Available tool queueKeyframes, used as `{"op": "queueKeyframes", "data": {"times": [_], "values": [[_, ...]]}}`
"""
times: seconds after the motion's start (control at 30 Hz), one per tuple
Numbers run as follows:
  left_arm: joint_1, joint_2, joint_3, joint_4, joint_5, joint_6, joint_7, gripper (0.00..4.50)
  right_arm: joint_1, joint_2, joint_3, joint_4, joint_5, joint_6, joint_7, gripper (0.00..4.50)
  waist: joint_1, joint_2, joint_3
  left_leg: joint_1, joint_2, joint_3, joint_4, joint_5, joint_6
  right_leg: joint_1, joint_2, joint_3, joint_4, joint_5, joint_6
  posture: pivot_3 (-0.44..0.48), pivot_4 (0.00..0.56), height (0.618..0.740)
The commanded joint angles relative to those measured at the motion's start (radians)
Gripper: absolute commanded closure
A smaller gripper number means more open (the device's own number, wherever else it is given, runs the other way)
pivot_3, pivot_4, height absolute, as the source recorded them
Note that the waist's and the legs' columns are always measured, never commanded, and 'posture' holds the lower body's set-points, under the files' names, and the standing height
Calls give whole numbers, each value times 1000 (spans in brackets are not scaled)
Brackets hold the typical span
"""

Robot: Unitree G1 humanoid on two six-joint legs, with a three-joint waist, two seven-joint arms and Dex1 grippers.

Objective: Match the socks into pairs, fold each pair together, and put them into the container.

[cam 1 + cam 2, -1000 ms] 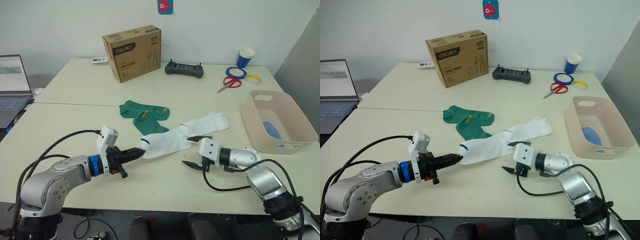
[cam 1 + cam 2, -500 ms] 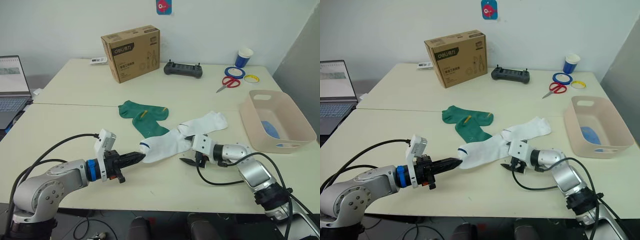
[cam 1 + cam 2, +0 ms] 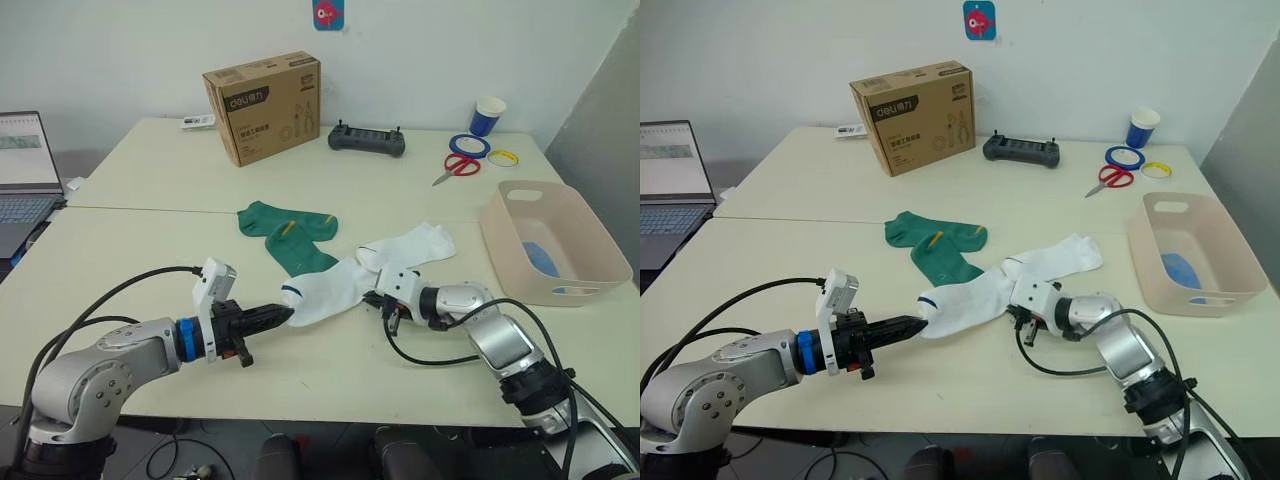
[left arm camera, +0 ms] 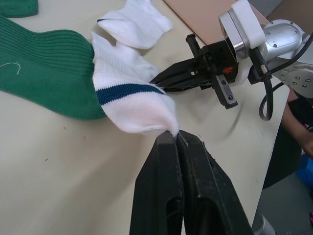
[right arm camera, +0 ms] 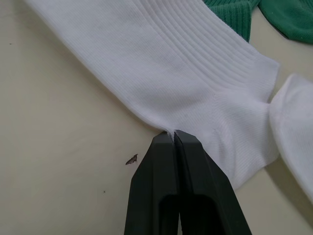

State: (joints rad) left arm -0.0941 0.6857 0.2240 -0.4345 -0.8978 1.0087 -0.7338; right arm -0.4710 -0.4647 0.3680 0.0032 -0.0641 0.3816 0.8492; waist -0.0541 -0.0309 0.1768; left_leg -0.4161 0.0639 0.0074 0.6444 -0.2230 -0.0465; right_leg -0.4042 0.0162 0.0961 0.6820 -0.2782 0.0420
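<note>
One white sock lies stretched across the near table, its blue-striped toe toward my left arm. My left gripper is shut on the toe's edge. At the sock's other end my right gripper is shut, its fingertips pinching the sock's edge. A second white sock lies just behind, touching the first. Two dark green socks lie overlapped further back, one partly under the held sock. The container stands at the right with a light blue sock inside.
A brown cardboard box, a black controller, red scissors, tape rolls and a blue cup sit along the far table. A laptop is at the far left. Black cables trail from both arms.
My right gripper moved left to the white sock's end and went from open to shut on it. My left gripper kept its hold on the toe.
</note>
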Motion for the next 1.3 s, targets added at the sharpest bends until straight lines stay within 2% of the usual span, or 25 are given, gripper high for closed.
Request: {"op": "queueKeyframes", "data": {"times": [0.03, 0.17, 0.27, 0.4, 0.57, 0.7, 0.87, 1.0, 1.13, 1.17, 1.2, 1.3], "values": [[-9, 15, -7, -18, 5, -26, -10, 4500, 14, -40, -36, 14, -4, 32, -2, 4441, 1, 0, 0, 0, 0, 0, 0, 0, 0, 0, 0, 0, 0, 0, 0, 0, 150, 740], [-8, 18, -29, -14, 36, -51, -9, 4500, 54, -114, -66, -76, 29, -43, 53, 4441, 13, 0, 0, -1, 0, 1, 0, 0, 0, 0, -1, 0, -1, -1, 0, 0, 150, 740], [0, 21, -61, -24, 41, -43, -15, 4500, 117, -230, -85, -191, 31, -97, 123, 4441, 20, 0, 0, -1, 0, 2, -1, 0, 0, -1, -1, 0, -1, -2, -1, 0, 150, 740], [-2, 35, -149, -26, 79, -64, -56, 4500, 235, -382, -140, -382, 114, -6, 228, 4441, 22, 0, 0, -1, 0, 1, -2, 0, 0, -1, -1, 0, -1, -3, -1, 0, 150, 740], [-59, 50, -257, 8, 134, -67, -93, 4500, 358, -503, -192, -573, 220, 147, 289, 4441, 21, 0, 1, 0, 0, 0, -2, 0, 0, -1, 0, 0, -1, -3, -2, 0, 150, 740], [-114, 53, -348, 47, 208, -80, -104, 4500, 397, -484, -204, -663, 294, 288, 238, 4441, 16, -1, 1, 0, 0, 0, -1, 0, 0, -1, 0, 0, -1, -4, -3, 0, 150, 740], [-131, 105, -430, 67, 308, -112, -142, 4500, 381, -441, -180, -648, 281, 328, 161, 4441, 15, -1, 1, -1, -1, 0, -1, 0, 0, -1, 0, 0, -1, -3, -2, 0, 150, 740], [-115, 99, -396, 68, 294, -116, -150, 4500, 392, -464, -194, -649, 306, 333, 174, 4441, 17, -1, 1, -1, 0, 0, -1, 0, 0, -1, 0, 0, -1, -4, -3, 0, 150, 740], [-100, 88, -365, 63, 289, -127, -145, 4500, 389, -485, -218, -638, 336, 318, 197, 3526, 18, -1, 1, -1, 0, 0, -1, 0, 0, -1, 0, 0, -1, -4, -3, 0, 150, 740], [-95, 89, -357, 65, 295, -134, -141, 4074, 387, -489, -233, -643, 368, 335, 215, 3159, 18, -1, 1, -1, 0, 0, -1, 0, 0, -1, 0, 0, -1, -4, -3, 0, 150, 740], [-89, 94, -349, 66, 294, -137, -145, 3875, 387, -494, -246, -647, 401, 350, 233, 2806, 18, -1, 1, -1, 0, 0, -1, 0, 0, -1, 0, 0, -1, -4, -3, 0, 150, 740], [-64, 116, -276, 66, 256, -127, -164, 2892, 390, -484, -326, -628, 503, 377, 258, 1605, 18, -2, 1, -1, 0, 0, -1, 0, 0, -1, 0, 0, -1, -3, -2, 0, 150, 740]]}}
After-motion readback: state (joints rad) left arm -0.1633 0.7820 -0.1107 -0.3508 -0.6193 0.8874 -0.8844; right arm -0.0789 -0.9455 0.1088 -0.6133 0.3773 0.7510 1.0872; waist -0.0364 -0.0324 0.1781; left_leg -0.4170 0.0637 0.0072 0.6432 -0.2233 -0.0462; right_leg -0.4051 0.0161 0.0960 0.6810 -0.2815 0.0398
